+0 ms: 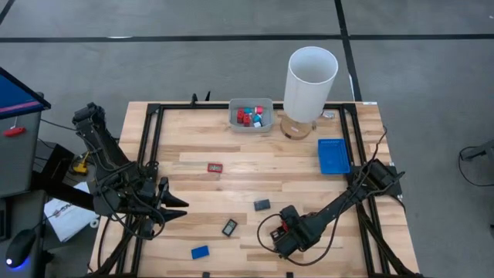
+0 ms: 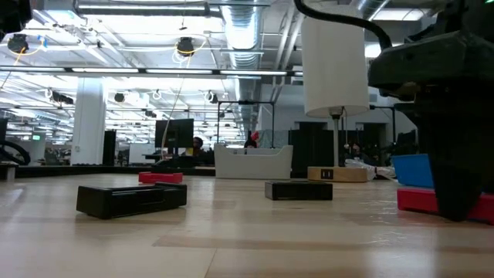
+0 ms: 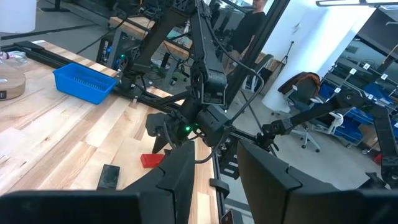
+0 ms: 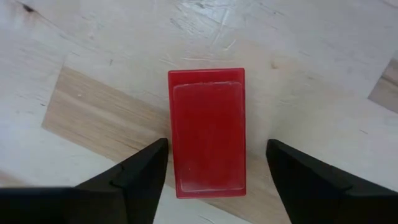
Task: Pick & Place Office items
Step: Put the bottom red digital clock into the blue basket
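Note:
A red block (image 4: 208,130) lies flat on the table near its front edge. My right gripper (image 4: 216,148) hangs over it, open, pointing down, with one finger on each long side of the block and a sliver of table showing between. In the high view this gripper (image 1: 287,234) covers most of the block (image 1: 284,226). Loose on the wood lie a red framed rectangle (image 1: 214,166), a black block (image 1: 262,205), a black framed rectangle (image 1: 230,227) and a blue block (image 1: 201,252). My left gripper (image 1: 176,209) waits open at the table's left side.
A grey tray (image 1: 251,116) at the far edge holds several red, blue and white pieces. Beside it a tall white cylinder (image 1: 310,81) stands on a round wooden base. A flat blue tray (image 1: 333,156) lies at the right. A black frame (image 1: 147,147) borders the table.

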### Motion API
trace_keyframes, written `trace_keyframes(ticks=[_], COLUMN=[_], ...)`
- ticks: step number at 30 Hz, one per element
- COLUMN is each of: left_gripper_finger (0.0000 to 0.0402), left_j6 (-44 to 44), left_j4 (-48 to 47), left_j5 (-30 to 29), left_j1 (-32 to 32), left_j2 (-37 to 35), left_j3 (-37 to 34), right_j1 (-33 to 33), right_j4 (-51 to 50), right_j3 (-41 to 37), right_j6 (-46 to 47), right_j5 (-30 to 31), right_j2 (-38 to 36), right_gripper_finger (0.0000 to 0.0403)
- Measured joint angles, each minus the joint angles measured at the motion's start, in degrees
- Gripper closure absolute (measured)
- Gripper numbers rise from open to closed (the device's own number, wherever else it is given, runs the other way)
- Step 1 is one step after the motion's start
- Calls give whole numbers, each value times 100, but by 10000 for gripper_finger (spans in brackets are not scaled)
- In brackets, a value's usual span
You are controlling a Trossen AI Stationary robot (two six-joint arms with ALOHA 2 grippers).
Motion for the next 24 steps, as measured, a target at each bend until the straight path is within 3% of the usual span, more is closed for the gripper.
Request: trace_keyframes(ticks=[18, 24], left_gripper_finger=[283, 283], left_j6=[5, 11], left_j4=[19, 17], left_j5=[5, 7], left_j1=[0, 0], left_j2=[2, 0], left_j3=[0, 0], right_j1=[15, 13], right_j4=[232, 194], right_j3=[331, 584], right_j6=[-127, -146], right_j5=[-53, 162], right_j2=[38, 38], right_gripper_finger=[254, 244])
